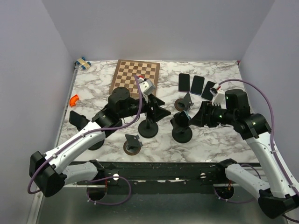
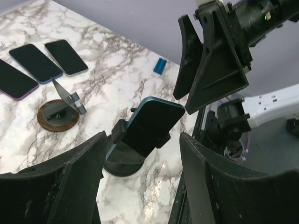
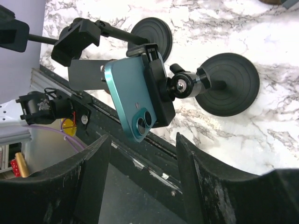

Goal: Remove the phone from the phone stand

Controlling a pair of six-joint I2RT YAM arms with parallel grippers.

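the phone (image 3: pixel 128 100) sits clamped in the phone stand (image 3: pixel 229 84), tilted, over the near part of the table (image 1: pixel 93 88) and between your two arms. the right wrist view gives you its teal back and twin lenses; the left wrist view gives you its dark screen.

treat it as a stiff, flat slab, light enough for one gripper. its sides are smooth and probably slick, and its glass won't forgive a drop or a hard pinch. the clamp (image 3: pixel 161 91) seems to hold it by its edges around the middle, so the corners and ends stand free. take hold across the two long edges on a free end, pads flat on the frame, and keep off the screen and lenses. expect the clamp to resist. the stand rides on a thin stem and ball joint (image 3: pixel 182 86), so a straight tug may tip or drag it; slide the phone out along its own length.

your right gripper (image 3: pixel 142 140) has its jaws apart with nothing between them, and the phone is just ahead, untouched. your left gripper (image 2: pixel 142 149) is spread wide and empty too, facing the screen side, and is too high to steady the base.

further out stand other empty stands (image 1: pixel 149 128), and three phones (image 1: pixel 197 84) lie flat at the far right beside a chessboard (image 1: pixel 135 77).
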